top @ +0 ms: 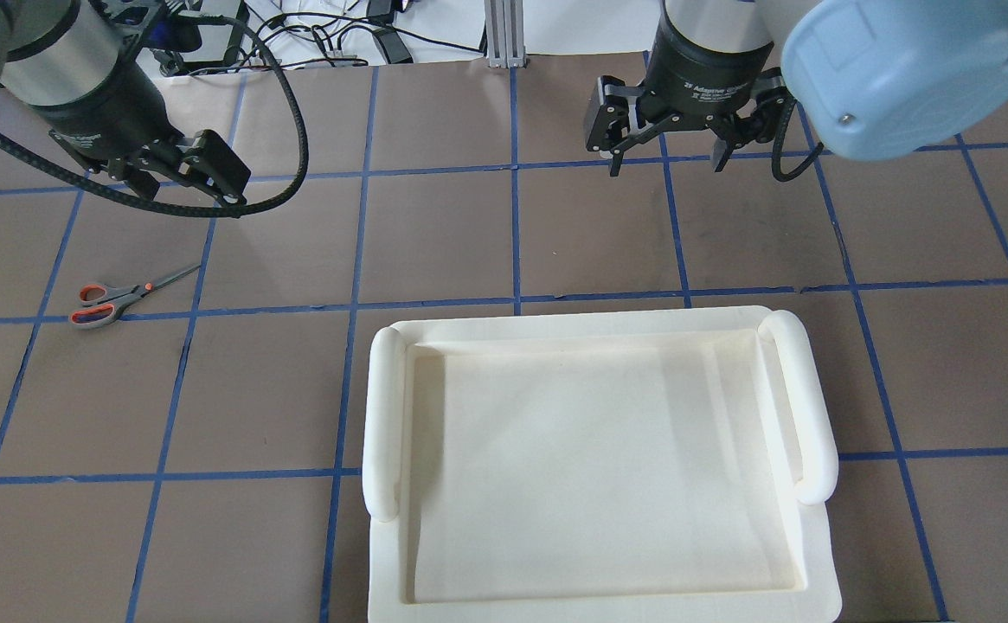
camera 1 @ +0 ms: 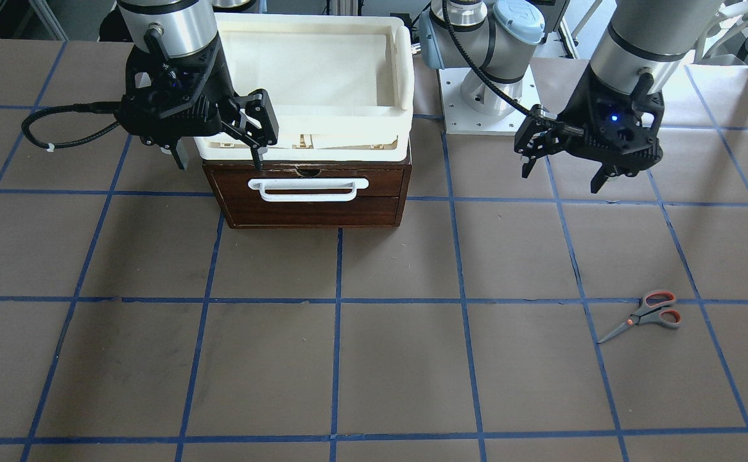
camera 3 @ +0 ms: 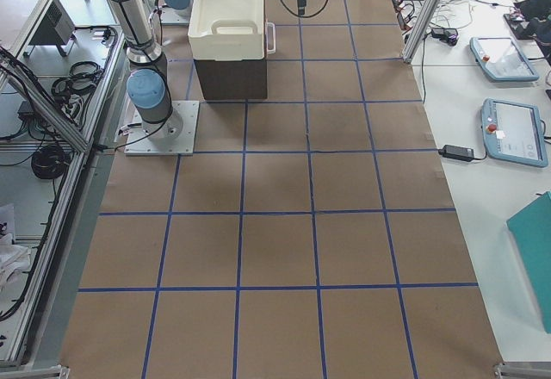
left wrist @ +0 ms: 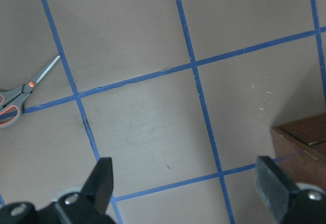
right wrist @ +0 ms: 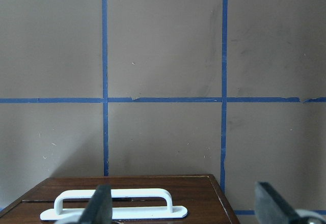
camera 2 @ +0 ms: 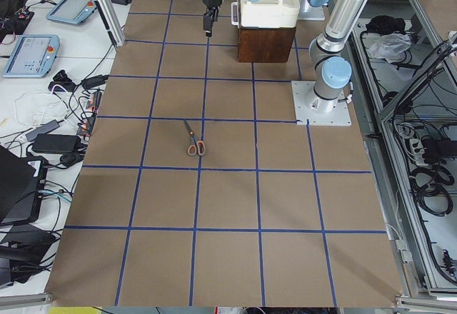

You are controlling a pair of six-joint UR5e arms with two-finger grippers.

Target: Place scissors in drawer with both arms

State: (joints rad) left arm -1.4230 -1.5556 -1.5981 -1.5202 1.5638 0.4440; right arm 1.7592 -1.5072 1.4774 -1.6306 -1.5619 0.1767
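Evidently the opening step: the drawer (camera 1: 386, 183) is shut, the scissors (camera 1: 646, 316) flat on the table (camera 1: 374, 359), well apart; the right gripper (top: 666, 160), jaws spread, probably must close on the white handle (camera 1: 309, 190); the left gripper (left wrist: 186, 183) hangs equally spread.

The drawer (camera 1: 309, 213) is dark, faintly glossy wood, its handle (camera 1: 309, 196) smooth white plastic, the tray (top: 382, 407) matt cream plastic.
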